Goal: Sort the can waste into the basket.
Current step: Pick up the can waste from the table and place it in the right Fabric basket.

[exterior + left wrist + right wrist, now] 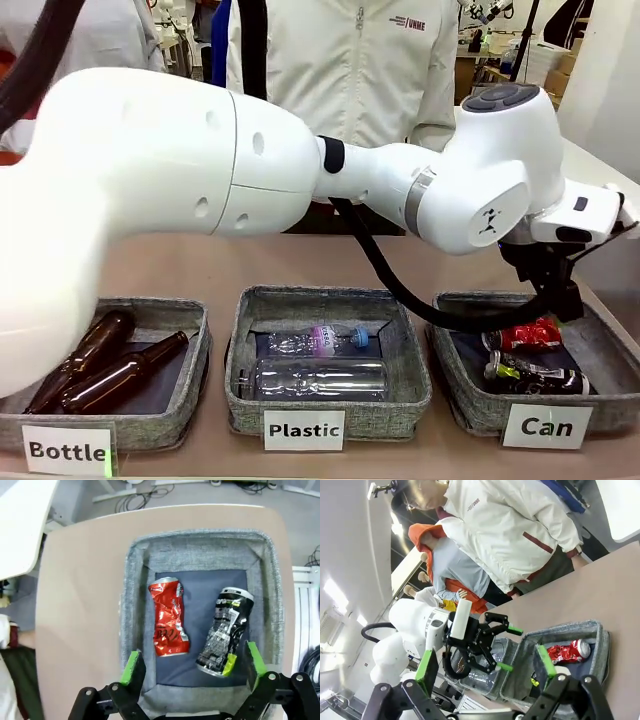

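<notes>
1. On my tabletop (300,265) I see three baskets, left to right: "Bottle" (150,420) with brown bottles (105,360), "Plastic" (330,300) with clear bottles (320,365), then "Can" (610,350).
2. My left tool (192,667) hangs over the Can basket, jaws spread wide, holding nothing.
3. Inside lie the red can (167,617) and, just beside it, the black can (223,631), both flat on the dark lining.
4. My right tool (487,667) sits wide open and empty, facing the person (515,525).
</notes>
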